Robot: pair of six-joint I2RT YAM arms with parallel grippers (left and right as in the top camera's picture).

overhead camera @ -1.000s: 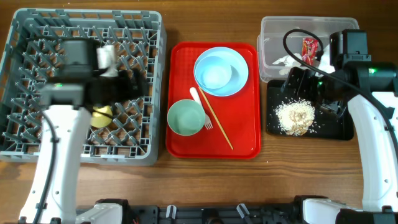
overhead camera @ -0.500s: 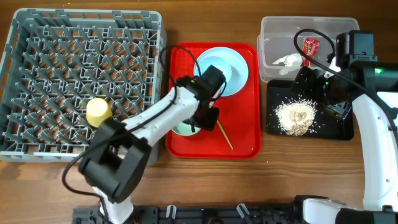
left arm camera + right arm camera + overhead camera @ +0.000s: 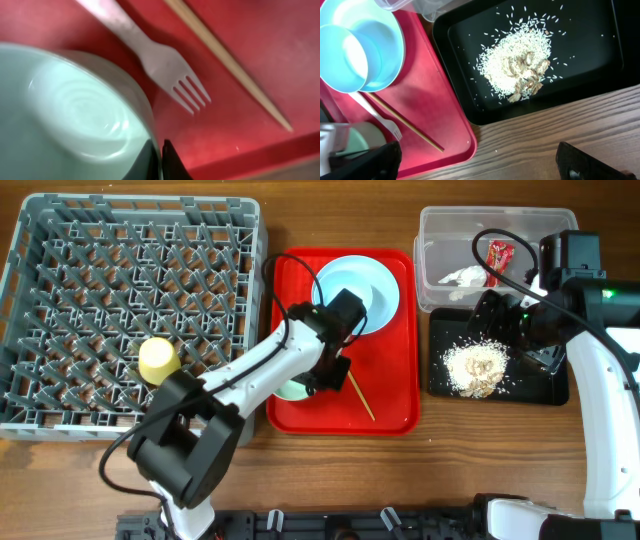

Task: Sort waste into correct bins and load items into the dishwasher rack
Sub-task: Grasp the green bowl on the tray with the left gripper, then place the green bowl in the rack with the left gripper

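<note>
My left gripper (image 3: 320,376) is down on the red serving tray (image 3: 390,412), shut on the rim of the pale green saucer-bowl (image 3: 75,110), with one finger inside and one outside. From overhead the arm covers most of that bowl (image 3: 289,390). The white fork (image 3: 165,62) and a single chopstick lie just beside it. The pale-blue plate (image 3: 380,315) carries a small bowl (image 3: 347,293). A yellow cup (image 3: 158,358) sits in the grey dishwasher rack (image 3: 60,420). My right gripper (image 3: 480,165) hangs open over the black tray (image 3: 600,40) holding food scraps (image 3: 517,65).
The clear tub (image 3: 440,225) at the back right holds the red wrapper (image 3: 497,255) and the white tissue (image 3: 462,277). Loose rice grains are scattered across the black tray. Bare wooden table (image 3: 555,145) runs along the front edge.
My left arm swung from over the rack to the red tray, and its jaws closed on the green bowl's rim. The right arm shifted only slightly.
</note>
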